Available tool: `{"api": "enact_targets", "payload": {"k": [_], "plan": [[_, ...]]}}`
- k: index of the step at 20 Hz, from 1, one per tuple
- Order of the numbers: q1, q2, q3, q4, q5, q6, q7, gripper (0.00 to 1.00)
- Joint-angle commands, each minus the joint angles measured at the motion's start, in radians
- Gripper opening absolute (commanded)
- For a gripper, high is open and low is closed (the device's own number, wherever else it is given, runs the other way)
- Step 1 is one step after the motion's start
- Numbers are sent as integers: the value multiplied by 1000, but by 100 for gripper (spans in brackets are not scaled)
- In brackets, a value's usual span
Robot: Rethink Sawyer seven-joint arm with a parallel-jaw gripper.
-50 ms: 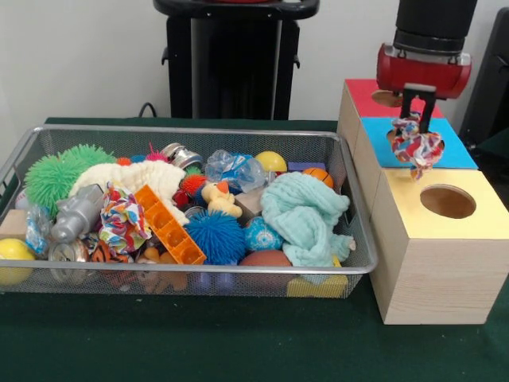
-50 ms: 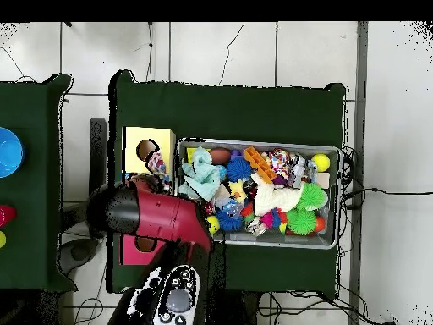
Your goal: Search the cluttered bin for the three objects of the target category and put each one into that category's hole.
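Wire-mesh bin point(image 1: 191, 134), seemingly wooden boxes point(image 1: 433, 274)

Arm point(image 2: 156, 216) covered most of the blue-topped box point(image 1: 457, 151) from overhead, and the bin point(image 1: 199, 274) hid its bottom toys.

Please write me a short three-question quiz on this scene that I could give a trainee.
1. True or false: the hand hangs over the wire bin.
2. What is the hand holding?
A. the orange block
B. a multicoloured fabric knot
C. the pale green cloth
3. Which colour is the top of the box nearest the front-view camera?

Key
1. False: it hangs over the blue-topped box, beside the bin.
2. B: the multicoloured fabric knot dangles from it; the orange block and the pale green cloth lie in the bin.
3. Yellow: the yellow-topped box, with a round hole in it.
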Motion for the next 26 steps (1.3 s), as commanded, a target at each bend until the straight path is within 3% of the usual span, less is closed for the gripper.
{"api": "enact_targets", "payload": {"k": [1,9,12,26], "plan": [[-26,104,154,-14,68,-192,272,0],[3,163,194,10,133,-336,328,0],[11,170,191,11,147,-348,327,0],[-30,185,224,27,107,-397,308,0]]}}
